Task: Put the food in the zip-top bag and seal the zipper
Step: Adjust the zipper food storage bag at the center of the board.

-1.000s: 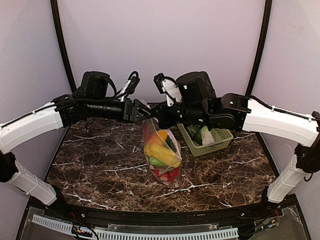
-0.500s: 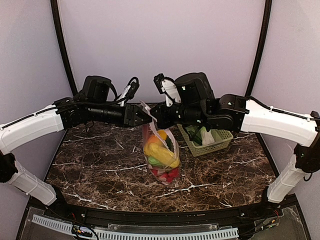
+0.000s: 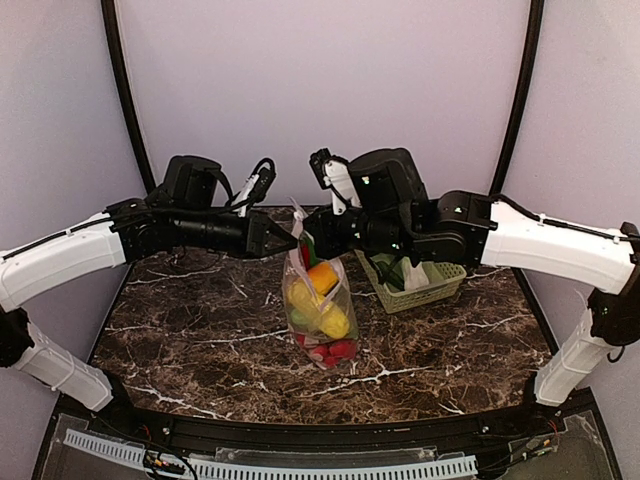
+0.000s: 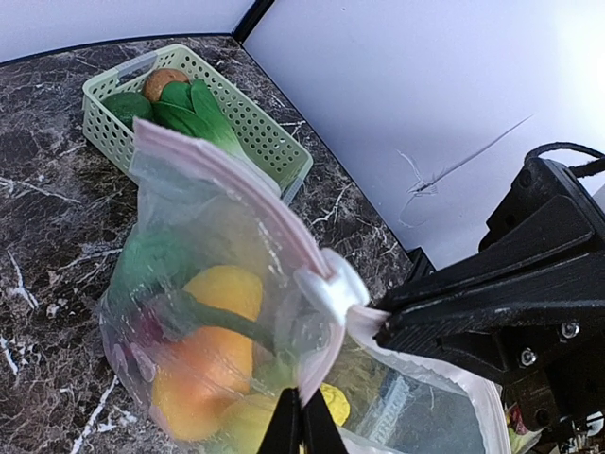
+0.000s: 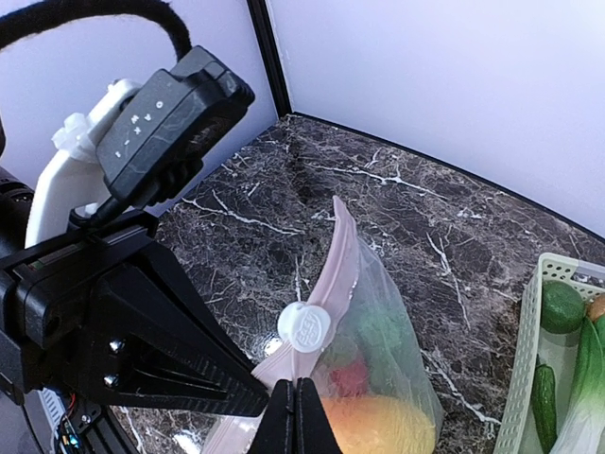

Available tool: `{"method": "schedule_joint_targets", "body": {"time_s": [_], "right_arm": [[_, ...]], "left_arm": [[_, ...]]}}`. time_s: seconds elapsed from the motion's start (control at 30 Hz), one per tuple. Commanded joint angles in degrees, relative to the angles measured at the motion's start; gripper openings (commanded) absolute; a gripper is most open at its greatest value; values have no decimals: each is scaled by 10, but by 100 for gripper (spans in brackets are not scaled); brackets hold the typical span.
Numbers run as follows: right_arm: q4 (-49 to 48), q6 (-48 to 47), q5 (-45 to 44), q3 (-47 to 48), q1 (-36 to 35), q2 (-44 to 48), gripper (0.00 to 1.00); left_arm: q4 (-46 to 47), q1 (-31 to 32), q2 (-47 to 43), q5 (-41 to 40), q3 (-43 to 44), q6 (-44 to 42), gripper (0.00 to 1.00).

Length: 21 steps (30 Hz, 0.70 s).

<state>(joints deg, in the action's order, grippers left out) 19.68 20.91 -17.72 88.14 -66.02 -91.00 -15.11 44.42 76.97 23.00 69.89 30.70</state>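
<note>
The clear zip-top bag [image 3: 320,305] hangs between my two grippers above the table, bulging with food [image 3: 322,300]: yellow, orange, green and red pieces. My left gripper [image 3: 288,236] [image 4: 301,397] is shut on the bag's pink edge just below the white slider [image 4: 331,286]. My right gripper [image 3: 311,240] [image 5: 296,386] is shut on the zipper [image 5: 345,246] right beside that slider [image 5: 304,327]. The zipper strip [image 4: 236,180] runs up and away from both grips. More food lies in the green basket: bok choy [image 4: 194,109], a cucumber [image 5: 545,402] and a green piece [image 5: 562,305].
The pale green lattice basket [image 3: 420,296] [image 4: 104,132] stands on the dark marble table [image 3: 200,330] just right of the bag, under my right arm. Black frame posts and pale walls close in the back and sides.
My left gripper moved in toward the bag and closed on its pink edge. The bag now hangs a little higher and its contents have shifted. My right gripper stayed shut.
</note>
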Motion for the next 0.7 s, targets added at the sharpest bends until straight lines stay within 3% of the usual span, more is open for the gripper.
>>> {"method": "schedule_joint_targets", "body": {"time_s": [0.0, 0.67], "right_arm": [[-9, 8, -41, -11, -4, 13, 0], [23, 16, -116, -33, 1, 59, 0]], "left_arm": [[-15, 1, -26, -13, -2, -9, 1], [-63, -29, -56, -33, -2, -34, 1]]}}
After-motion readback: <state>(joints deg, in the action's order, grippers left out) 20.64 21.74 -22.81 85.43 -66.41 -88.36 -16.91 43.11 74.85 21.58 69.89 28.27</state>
